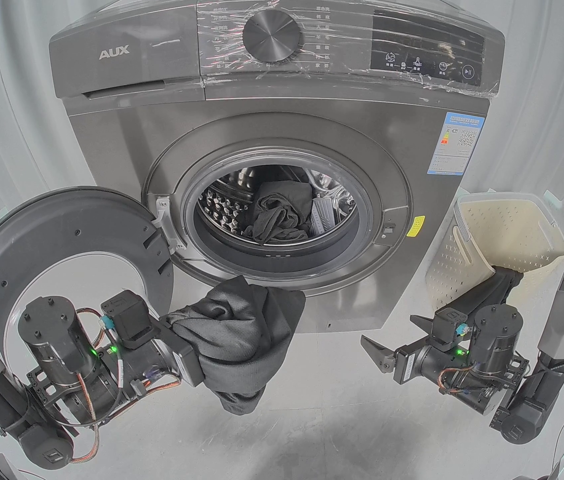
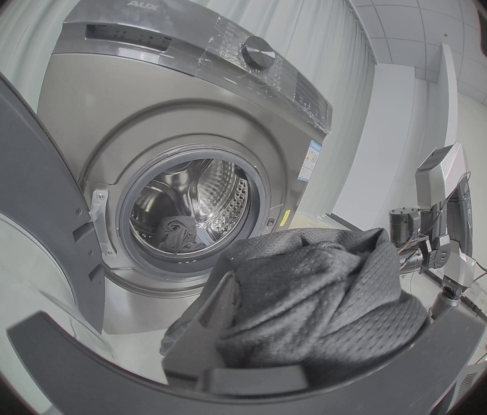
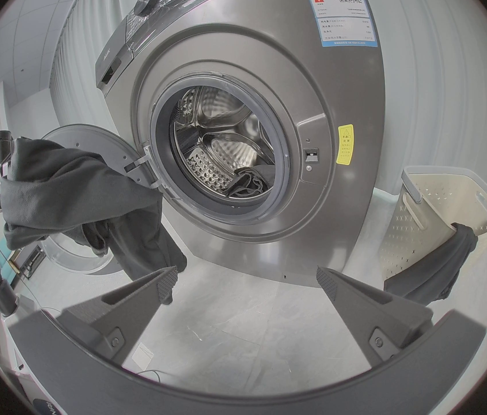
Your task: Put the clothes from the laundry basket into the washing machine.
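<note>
The left claw [image 1: 192,361] grips a dark garment [image 1: 242,338] at six o'clock under the mouth of the washer [image 1: 388,141]. The right claw [image 1: 394,336] gapes wide and empty by the basket [image 1: 515,231] at four o'clock. Trailing folds could catch the rim and slide out.

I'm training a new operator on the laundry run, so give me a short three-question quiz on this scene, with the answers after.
1. What is the left pincer holding?
A) a dark grey garment
B) a white towel
C) nothing
2. True or false: the washing machine door is shut.
3. Fill the gap: a dark cloth hangs over the rim of the ___.

Key
1. A
2. False; it stands swung open.
3. laundry basket
</note>
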Motion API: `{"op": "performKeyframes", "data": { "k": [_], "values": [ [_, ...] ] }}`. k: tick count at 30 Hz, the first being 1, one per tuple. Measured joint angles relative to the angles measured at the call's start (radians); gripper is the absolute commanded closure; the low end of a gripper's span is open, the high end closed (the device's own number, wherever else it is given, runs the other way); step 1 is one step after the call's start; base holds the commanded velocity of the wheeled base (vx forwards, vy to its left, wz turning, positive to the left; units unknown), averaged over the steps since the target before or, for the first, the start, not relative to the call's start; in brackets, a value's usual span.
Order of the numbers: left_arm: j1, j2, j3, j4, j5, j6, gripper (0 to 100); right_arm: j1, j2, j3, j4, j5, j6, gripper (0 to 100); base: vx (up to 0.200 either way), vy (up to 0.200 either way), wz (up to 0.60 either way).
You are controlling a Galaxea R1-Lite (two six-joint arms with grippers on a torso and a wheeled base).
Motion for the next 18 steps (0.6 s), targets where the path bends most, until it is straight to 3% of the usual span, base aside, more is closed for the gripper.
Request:
{"op": "performKeyframes", "data": {
  "k": [8,14,18],
  "values": [
    [-0.007,0.018,0.007,0.0,0.001,-0.001,100,0.001,0.001,-0.002,-0.001,0.0,0.004,0,0.0,0.0,0.0],
    [-0.015,0.029,0.01,0.0,0.0,-0.001,100,0.005,0.002,-0.003,0.0,0.0,0.005,0,0.2,0.0,0.0],
    [-0.025,0.037,0.011,0.0,0.001,0.0,100,0.006,0.002,-0.003,0.0,0.0,0.006,0,0.0,0.0,0.0]
  ]
}}
